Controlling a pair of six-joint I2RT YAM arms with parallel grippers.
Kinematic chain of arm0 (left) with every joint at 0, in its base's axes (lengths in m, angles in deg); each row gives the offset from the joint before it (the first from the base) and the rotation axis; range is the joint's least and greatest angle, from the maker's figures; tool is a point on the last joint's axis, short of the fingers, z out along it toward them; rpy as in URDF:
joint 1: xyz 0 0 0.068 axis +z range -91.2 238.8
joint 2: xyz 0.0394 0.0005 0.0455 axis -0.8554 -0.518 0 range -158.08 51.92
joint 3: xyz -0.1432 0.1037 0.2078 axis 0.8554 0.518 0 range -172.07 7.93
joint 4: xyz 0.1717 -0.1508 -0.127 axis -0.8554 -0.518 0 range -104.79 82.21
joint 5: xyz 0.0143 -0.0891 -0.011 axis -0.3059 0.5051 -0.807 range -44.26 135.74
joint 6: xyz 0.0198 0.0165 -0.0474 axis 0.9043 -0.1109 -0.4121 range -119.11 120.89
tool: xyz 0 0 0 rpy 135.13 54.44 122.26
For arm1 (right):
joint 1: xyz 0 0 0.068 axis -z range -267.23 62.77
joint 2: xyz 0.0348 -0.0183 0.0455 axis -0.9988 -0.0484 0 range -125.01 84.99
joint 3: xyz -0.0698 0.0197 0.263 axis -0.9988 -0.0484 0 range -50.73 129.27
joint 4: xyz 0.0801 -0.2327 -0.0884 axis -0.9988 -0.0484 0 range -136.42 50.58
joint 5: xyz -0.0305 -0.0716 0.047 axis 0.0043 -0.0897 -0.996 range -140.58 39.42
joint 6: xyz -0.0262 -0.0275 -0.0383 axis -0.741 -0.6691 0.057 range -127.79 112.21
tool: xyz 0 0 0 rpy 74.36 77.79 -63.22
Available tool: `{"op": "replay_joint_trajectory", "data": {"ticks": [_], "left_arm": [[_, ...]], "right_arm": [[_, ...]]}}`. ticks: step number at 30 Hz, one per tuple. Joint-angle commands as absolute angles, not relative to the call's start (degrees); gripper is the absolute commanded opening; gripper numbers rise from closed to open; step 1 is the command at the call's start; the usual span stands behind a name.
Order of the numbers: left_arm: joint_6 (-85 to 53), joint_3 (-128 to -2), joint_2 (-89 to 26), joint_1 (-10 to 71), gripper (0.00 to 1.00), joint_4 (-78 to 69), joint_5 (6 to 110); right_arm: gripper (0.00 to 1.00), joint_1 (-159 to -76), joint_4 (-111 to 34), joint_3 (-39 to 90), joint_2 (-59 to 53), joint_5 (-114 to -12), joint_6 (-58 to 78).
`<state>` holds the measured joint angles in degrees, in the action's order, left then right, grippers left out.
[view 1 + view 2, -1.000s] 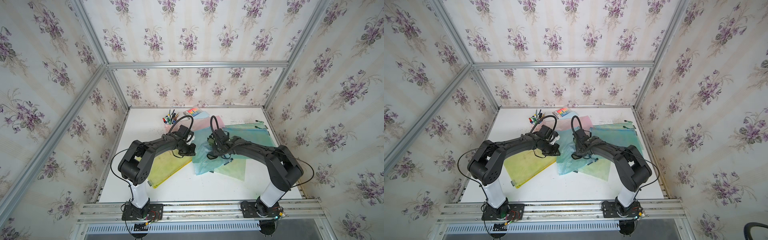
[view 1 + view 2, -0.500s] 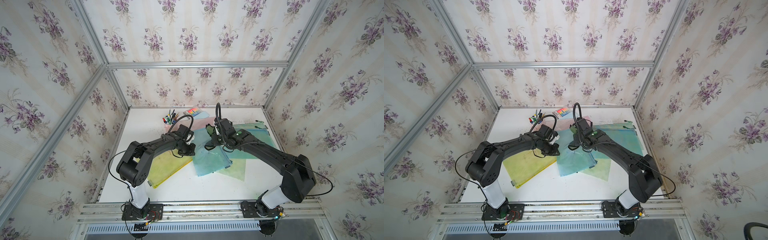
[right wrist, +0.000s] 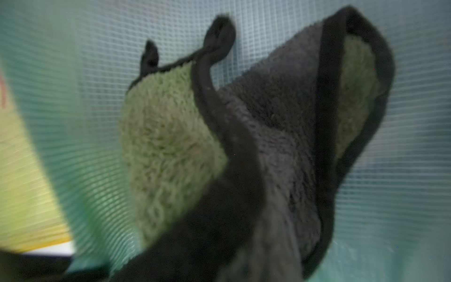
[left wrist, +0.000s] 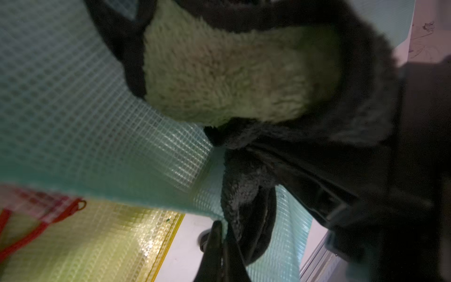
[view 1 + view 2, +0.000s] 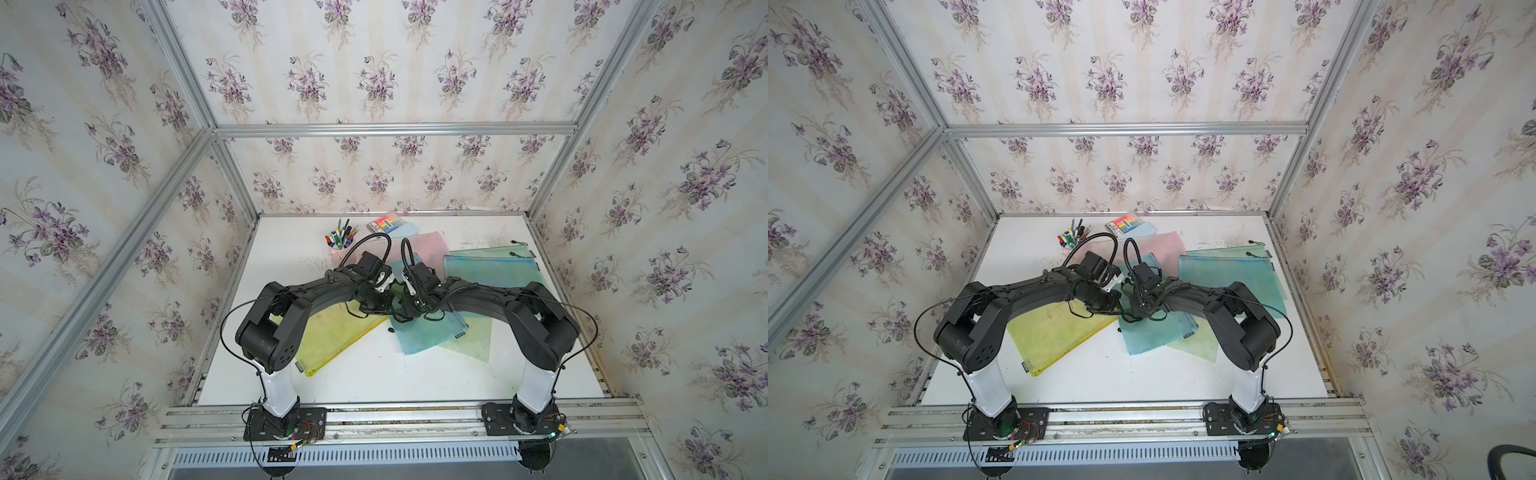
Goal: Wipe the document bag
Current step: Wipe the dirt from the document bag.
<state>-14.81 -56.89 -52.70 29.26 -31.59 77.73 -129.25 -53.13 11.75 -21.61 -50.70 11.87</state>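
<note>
While the left hand (image 4: 219, 234) pinches the blue document bag (image 5: 432, 338) edge at centre frame, right hand (image 5: 410, 311) clamped on green cloth (image 3: 170, 146), cloth against bag.

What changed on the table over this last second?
The right gripper, clamping the cloth, swept away across the blue bag and then came back beside the left gripper. Nothing was taken or released. The left gripper kept pinching the bag's edge; the yellow bag and pen cup stayed put.
</note>
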Motion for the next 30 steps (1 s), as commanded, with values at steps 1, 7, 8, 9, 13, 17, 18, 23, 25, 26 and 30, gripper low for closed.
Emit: {"op": "replay_joint_trajectory", "data": {"ticks": [1,7,8,9,13,17,18,23,25,26,30], "left_arm": [[-14.99,-55.97,-51.76,29.38,0.0,-29.73,77.5],[-15.41,-55.62,-51.1,29.78,0.0,-29.94,75.96],[-15.46,-55.37,-51.09,29.96,0.0,-29.86,76.1],[-15.39,-55.19,-51.13,30.13,0.0,-29.77,76.23],[-14.48,-55.18,-51.77,30.35,0.0,-30.67,76.54],[-12.98,-55.78,-52.35,30.34,0.0,-32.24,76.35],[-12.48,-56.06,-52.45,30.35,0.0,-32.84,76.04],[-11.67,-56.95,-53.02,30.34,0.0,-34.14,75.64],[-11.59,-57.11,-52.77,30.35,0.0,-34.25,75.17],[-11.58,-57.04,-52.68,30.37,0.0,-34.16,75.18],[-11.5,-57.95,-53.37,30.37,0.0,-34.51,75.15]], "right_arm": [[0.09,-129.11,-53.35,9.17,-24.01,-44.97,17.05],[0.08,-128.09,-63.07,6.58,-26.04,-32.43,19.25],[0.08,-127.39,-63.99,5.5,-25.44,-31.52,19.28],[0.08,-126.33,-64.77,4.38,-24.74,-31.22,19.52],[0.08,-123.98,-66.78,2.05,-21.96,-31.03,19.32],[0.07,-124.5,-69.51,4.93,-18.6,-32.58,18.89],[0.08,-125.13,-69.04,5.79,-16.89,-33.44,18.44],[0.09,-127.07,-69.22,12.66,-13.4,-37.51,16.92],[0.09,-127.22,-69.09,14.28,-12.79,-37.47,16.16],[0.09,-127.22,-68.24,14.4,-12.5,-37.86,15.96],[0.09,-128.21,-64.47,12.7,-15.58,-42.18,15.4]]}}
